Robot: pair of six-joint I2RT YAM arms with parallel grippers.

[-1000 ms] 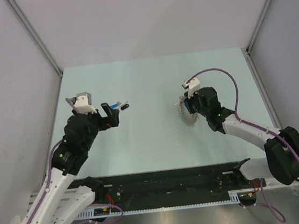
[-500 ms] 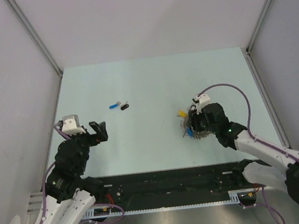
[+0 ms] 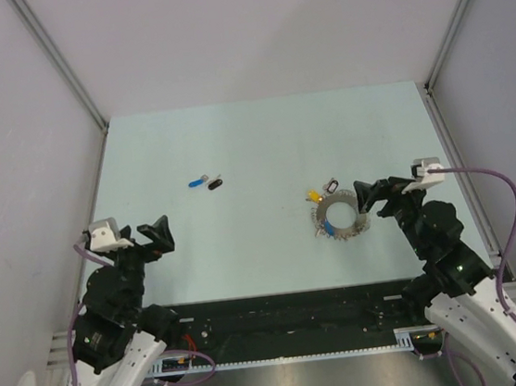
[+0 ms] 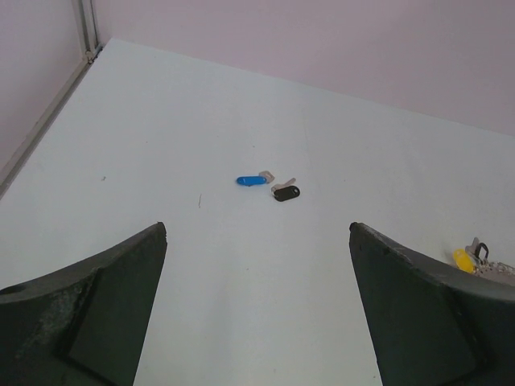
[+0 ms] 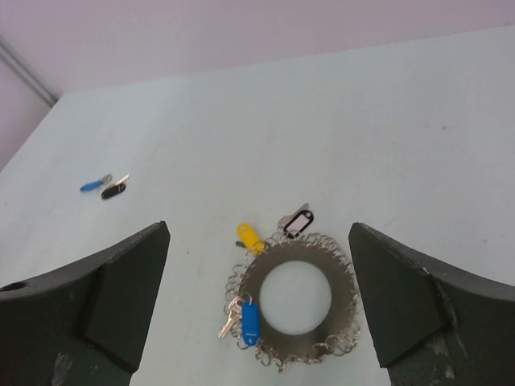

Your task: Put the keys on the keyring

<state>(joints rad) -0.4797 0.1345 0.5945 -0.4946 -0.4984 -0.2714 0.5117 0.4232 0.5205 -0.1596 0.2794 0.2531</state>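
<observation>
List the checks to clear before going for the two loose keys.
1. Left gripper open and empty: ok.
2. Right gripper open and empty: ok.
3. Loose blue key and black key in plain view on the table, nothing over them: ok.
4. Those two keys far enough apart to pick one alone: probably not ok. They lie close together, and I cannot tell whether they touch.
5. Keyring lying flat on the table: ok.
6. Yellow key at the keyring's fringe truly threaded on a loop: cannot tell.
</observation>
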